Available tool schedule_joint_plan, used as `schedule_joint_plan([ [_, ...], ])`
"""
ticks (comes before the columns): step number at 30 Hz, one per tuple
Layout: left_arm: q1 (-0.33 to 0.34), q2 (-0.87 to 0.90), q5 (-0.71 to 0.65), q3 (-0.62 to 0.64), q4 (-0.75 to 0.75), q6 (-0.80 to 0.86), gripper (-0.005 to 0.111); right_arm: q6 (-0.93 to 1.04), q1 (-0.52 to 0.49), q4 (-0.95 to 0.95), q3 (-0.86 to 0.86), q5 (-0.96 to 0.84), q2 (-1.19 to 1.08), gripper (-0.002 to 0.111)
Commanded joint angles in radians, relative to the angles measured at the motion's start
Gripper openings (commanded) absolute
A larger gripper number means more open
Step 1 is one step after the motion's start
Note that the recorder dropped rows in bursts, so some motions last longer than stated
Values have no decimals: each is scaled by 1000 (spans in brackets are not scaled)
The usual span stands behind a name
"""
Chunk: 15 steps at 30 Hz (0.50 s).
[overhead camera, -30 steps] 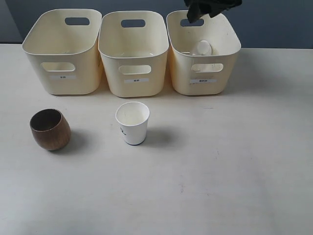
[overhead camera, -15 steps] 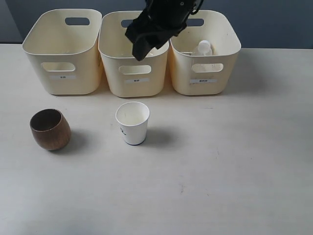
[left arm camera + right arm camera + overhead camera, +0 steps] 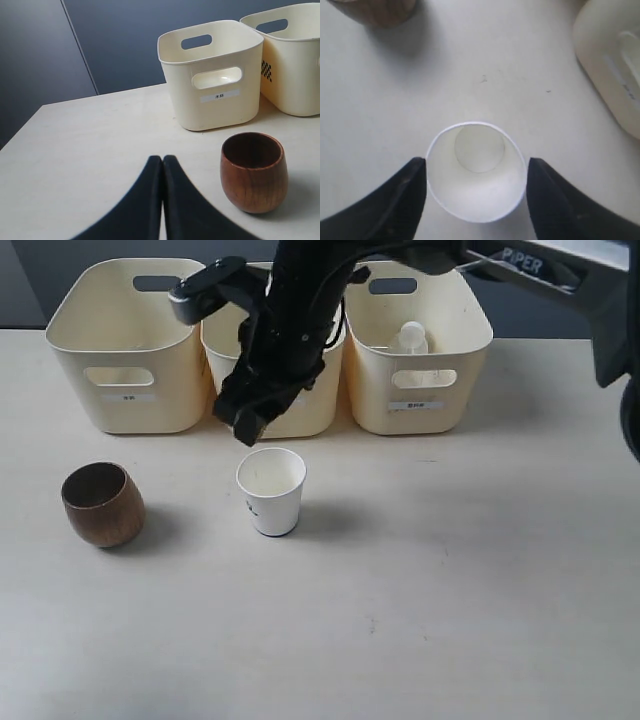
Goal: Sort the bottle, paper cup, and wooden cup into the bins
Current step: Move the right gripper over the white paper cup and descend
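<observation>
Hovering over the paper cup, right jaws spread.

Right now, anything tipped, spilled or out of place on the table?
Nothing stands out. The paper cup and wooden cup stand upright on the table. The bottle is inside the right bin, and the bins sit level in a row. The right hand is open just above the paper cup.

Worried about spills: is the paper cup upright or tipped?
Upright. The paper cup stands on its base, mouth up; its inside looks empty.
</observation>
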<state>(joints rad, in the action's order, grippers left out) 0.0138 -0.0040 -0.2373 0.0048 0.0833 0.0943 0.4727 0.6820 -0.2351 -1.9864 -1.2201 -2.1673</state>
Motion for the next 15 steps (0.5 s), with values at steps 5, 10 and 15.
schedule_joint_plan([
  [5, 3, 4, 5, -5, -1, -6, 0, 28, 30, 21, -4, -1, -39, 57],
  [10, 3, 4, 5, -5, -1, -6, 0, 28, 30, 21, -4, -1, -90, 57],
  [15, 3, 4, 5, -5, -1, -6, 0, 36, 47, 27, -4, -1, -129, 57],
])
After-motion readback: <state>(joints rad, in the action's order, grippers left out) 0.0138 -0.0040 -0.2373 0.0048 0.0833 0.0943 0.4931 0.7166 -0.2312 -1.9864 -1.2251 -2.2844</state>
